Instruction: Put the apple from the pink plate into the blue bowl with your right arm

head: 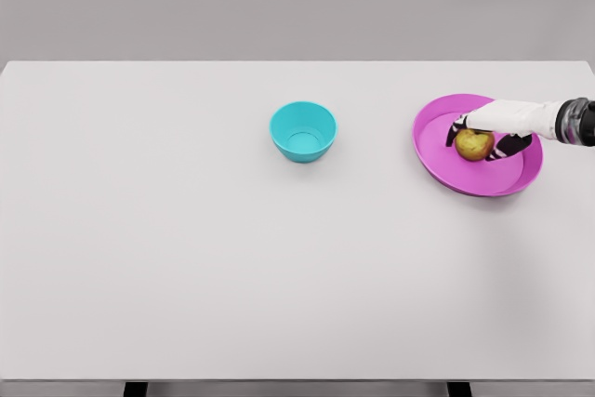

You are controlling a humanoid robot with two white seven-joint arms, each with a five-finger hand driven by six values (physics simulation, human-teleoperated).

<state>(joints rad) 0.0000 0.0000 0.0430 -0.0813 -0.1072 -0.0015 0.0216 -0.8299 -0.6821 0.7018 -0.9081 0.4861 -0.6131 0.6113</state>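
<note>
Grey wall behind, white table filling most of my head view. Largest item on it is the pink plate at about 3 o'clock from table centre. Blue bowl sits well apart from it, near 12 o'clock of centre, upright. My right hand reaches in from the right edge, over the plate. Its fingers are curled around the apple, which looks to be resting on the plate; grip appears closed on it, though how firm I cannot tell. Left arm not visible. My judgement: confirm the hold, lift straight up to clear the plate rim, then carry toward 9 o'clock and release low over the bowl.
</note>
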